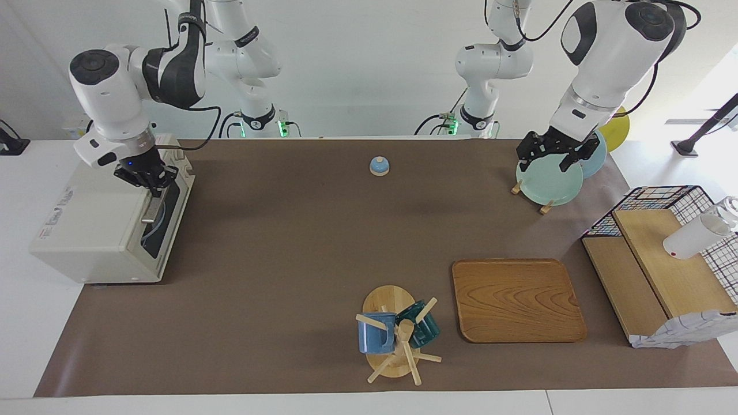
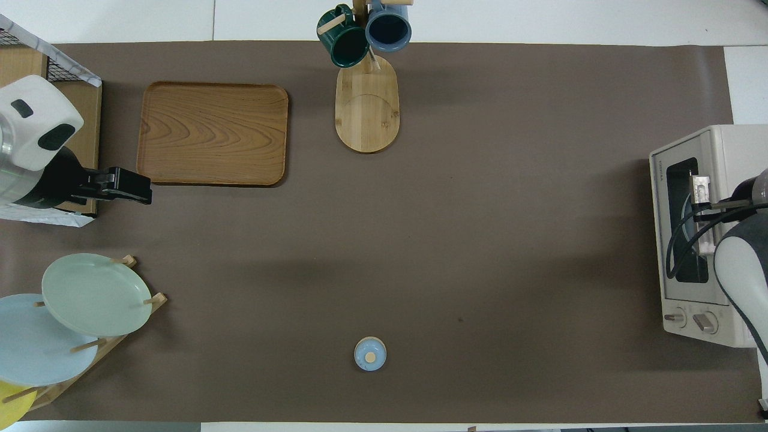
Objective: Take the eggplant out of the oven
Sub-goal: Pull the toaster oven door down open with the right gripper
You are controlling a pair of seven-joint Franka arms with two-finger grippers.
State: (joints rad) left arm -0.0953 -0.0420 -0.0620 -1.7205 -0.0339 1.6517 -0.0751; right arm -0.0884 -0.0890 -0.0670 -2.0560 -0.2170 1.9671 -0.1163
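A brown mat (image 1: 300, 259) covered the white table (image 1: 34, 346) under a plain white wall, and from my console I saw the cream-white oven (image 1: 104, 219) at the right arm's end, its door closed. I could not make out the eggplant through the dark glass. A wooden tray (image 1: 517, 300) and a mug tree (image 1: 398, 340) with a blue and a green mug stood farther from the robots, a small blue bell (image 1: 379, 166) sat close to them, and a plate rack (image 1: 548, 181) and a wire basket (image 1: 669, 202) were at the left arm's end. My right gripper (image 1: 154, 185) was down at the oven's top front edge, fingers pressed together on the metal bar handle (image 1: 152, 204) near its middle. My left gripper (image 1: 554, 157) hung with fingers spread over the pale green plate in the rack, holding nothing.
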